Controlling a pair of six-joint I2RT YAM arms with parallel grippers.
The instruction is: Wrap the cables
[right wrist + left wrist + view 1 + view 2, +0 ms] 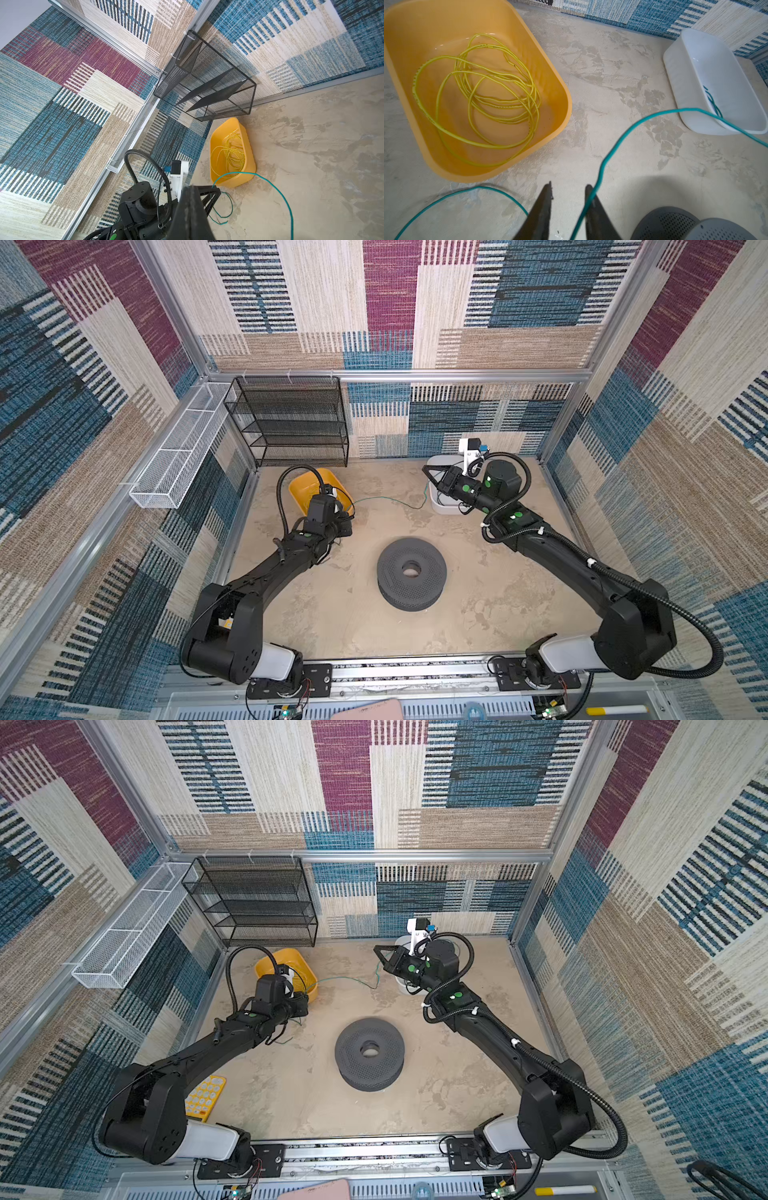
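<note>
From where I stand, the teal cable [666, 111] stretches above the table [498, 593] between the two arms. The right gripper [427, 470] is raised over the white tub [672, 83], its jaws pressed together on the cable. A short teal bit lies inside that tub. The strand runs across to the left gripper [569, 185], which hangs low beside the yellow tub [566, 97]. Its jaws stand slightly apart and the cable threads down between them, lying against one finger (I see no pinch on it). More teal slack curves on the table just in front of the yellow tub, and a loose yellow cable [414, 89] lies coiled inside it. A grey perforated spool [390, 568] sits flat mid-table, well apart from both tubs, with nothing wound on it.
</note>
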